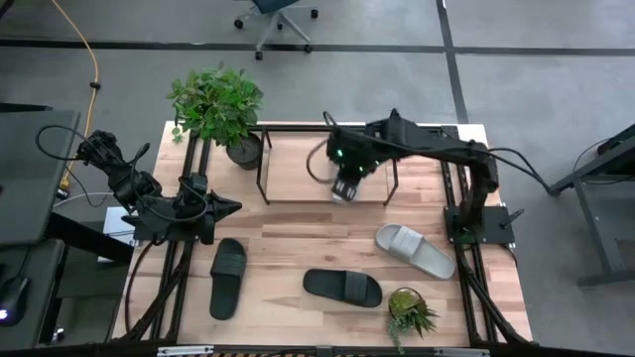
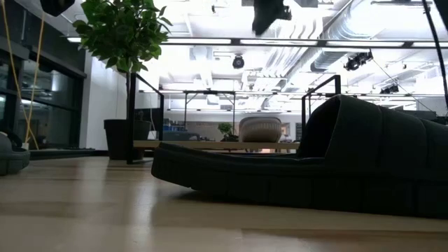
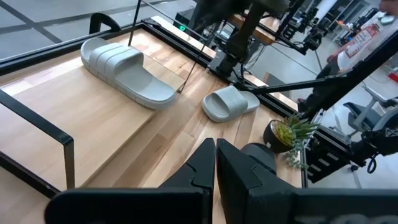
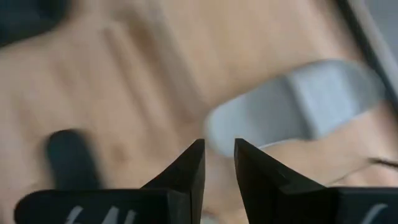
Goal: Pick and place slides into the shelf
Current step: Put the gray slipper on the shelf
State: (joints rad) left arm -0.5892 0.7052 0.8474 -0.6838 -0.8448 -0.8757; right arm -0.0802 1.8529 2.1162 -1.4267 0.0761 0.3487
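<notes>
Rubber slides, such as the grey slide [image 1: 414, 251] on the table, look light and flexible (best pinched by the strap); right gripper [image 4: 219, 163] part-open and empty, left gripper [image 3: 216, 163] closed.

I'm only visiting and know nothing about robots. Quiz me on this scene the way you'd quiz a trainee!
1. How many black slides lie on the table, outside the shelf?
2. True or false: the left gripper holds a grey slide.
3. Which one hangs over the shelf? A. left gripper B. right gripper

Key: 1. two; 2. false, it is shut and empty; 3. B
</notes>
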